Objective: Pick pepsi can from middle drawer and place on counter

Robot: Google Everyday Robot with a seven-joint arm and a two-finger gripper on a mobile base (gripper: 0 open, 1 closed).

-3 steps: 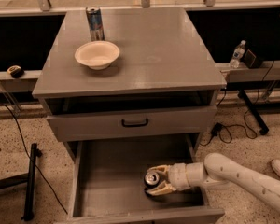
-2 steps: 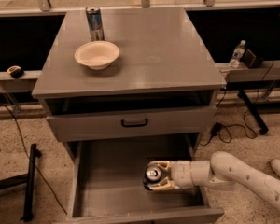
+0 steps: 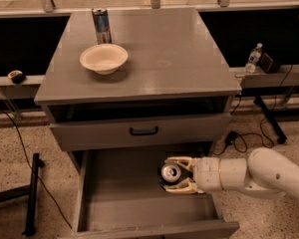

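Note:
The pepsi can [image 3: 169, 173], dark with a silver top and pull tab, sits between the two pale fingers [image 3: 181, 160] of my gripper [image 3: 170, 175]. The gripper is shut on the can and holds it over the right part of the open middle drawer [image 3: 120, 195], a wide grey box with a flat floor. My white arm [image 3: 259, 175] reaches in from the right. The counter [image 3: 164, 49] is the grey cabinet top above.
A white bowl [image 3: 103, 58] and a tall slim silver-and-blue can [image 3: 101, 25] stand on the counter's left side. The drawer front with a black handle [image 3: 143, 131] juts out above the open drawer. A water bottle [image 3: 252, 58] stands on the ledge at right.
The gripper has closed in on the can and raised it: the can sits higher over the drawer floor than a second ago. The cabinet and counter items have not moved.

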